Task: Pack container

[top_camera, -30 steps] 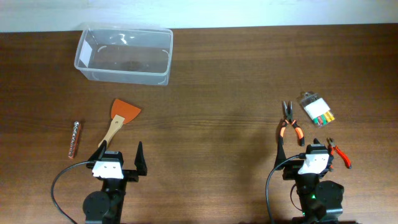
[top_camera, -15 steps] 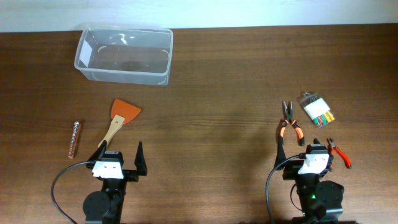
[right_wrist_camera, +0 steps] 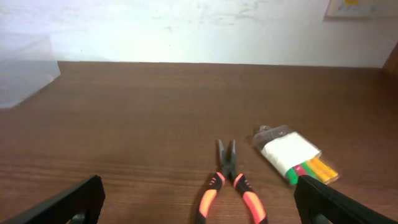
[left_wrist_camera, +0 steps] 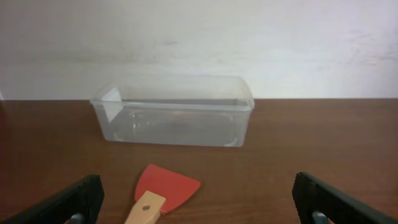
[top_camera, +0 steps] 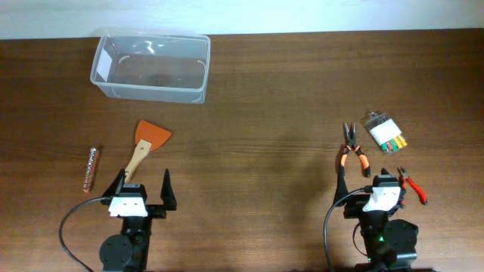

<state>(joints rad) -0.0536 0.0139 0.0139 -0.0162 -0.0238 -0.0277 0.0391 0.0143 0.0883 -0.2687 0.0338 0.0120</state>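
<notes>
Lying crosswise, container [top_camera: 150, 67] (rim up), table's far-left

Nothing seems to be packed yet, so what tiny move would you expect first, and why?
Probably the left tool should ease forward and down over the wooden handle of the orange-bladed spatula. Its jaws stand open, that handle lies just ahead of it, and the clear plastic rectangular tub looks empty.

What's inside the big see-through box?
Nothing shows inside the container; just the brown table seen through its clear bottom. No lid covers it, though glare on the walls blurs small spots.
</notes>
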